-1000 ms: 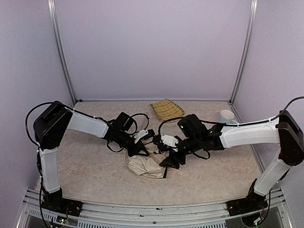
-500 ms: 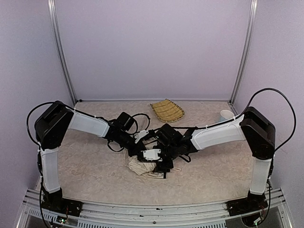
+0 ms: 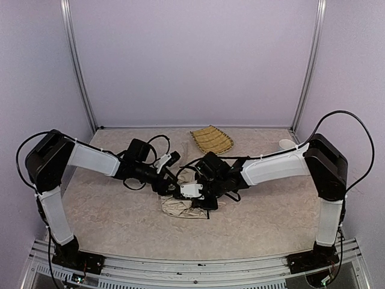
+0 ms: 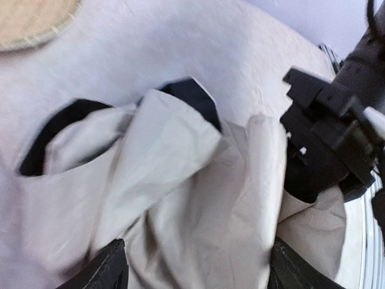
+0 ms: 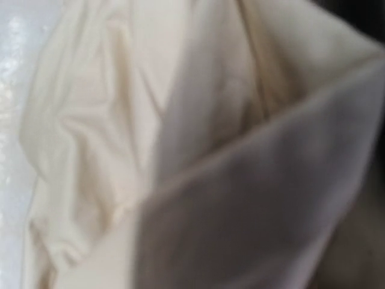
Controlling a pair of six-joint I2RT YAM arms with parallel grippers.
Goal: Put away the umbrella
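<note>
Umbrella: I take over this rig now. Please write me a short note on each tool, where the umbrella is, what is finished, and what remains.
Left tool: open, fingers wide apart with umbrella fabric between them, not clamped.
Right tool: low on the umbrella. Its own camera shows only blurred fabric, so open or shut cannot be told.
Umbrella: a crumpled cream heap on the table, mid-table between both tools.
Woven tray: at the back of the table, apart from the umbrella.
Done: nothing is visibly put away.
Left: gather the fabric into a neat bundle, then put the umbrella away.
</note>
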